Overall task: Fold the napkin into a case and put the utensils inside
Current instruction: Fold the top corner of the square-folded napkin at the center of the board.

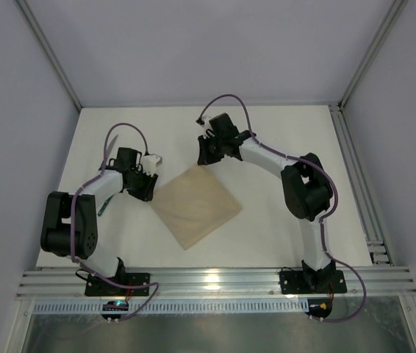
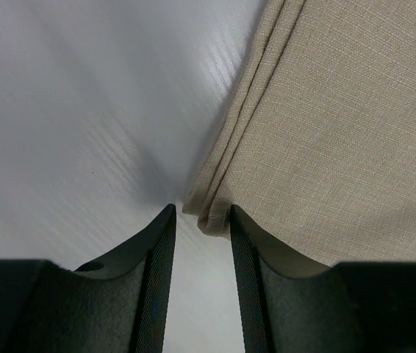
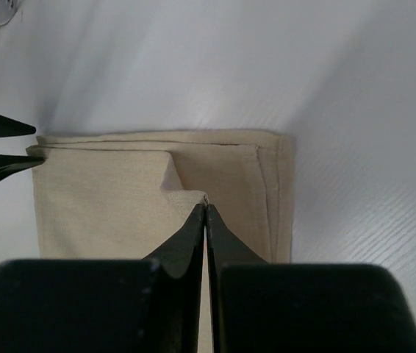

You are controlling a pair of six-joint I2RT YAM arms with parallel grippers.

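Observation:
The beige napkin point(image 1: 197, 206) lies folded into a layered square, set as a diamond on the white table. My right gripper point(image 1: 206, 157) is at its far corner. In the right wrist view the gripper point(image 3: 206, 207) is shut on the corner of the top layer of the napkin point(image 3: 112, 198), pinched up into a small peak. My left gripper point(image 1: 148, 191) is at the left corner. It stands open point(image 2: 201, 209), with the layered tip of the napkin point(image 2: 340, 132) between its fingertips, against the right one. A thin teal sliver point(image 1: 104, 209) beside the left arm may be a utensil; a grey metal utensil shows at the top left of the right wrist view, and a grey blade-like one behind the left arm.
The left gripper's dark fingertips point(image 3: 2, 163) show at the left edge of the right wrist view, at the napkin's corner. Grey walls and aluminium rails point(image 1: 355, 176) bound the table. Both arm bases sit at the near edge.

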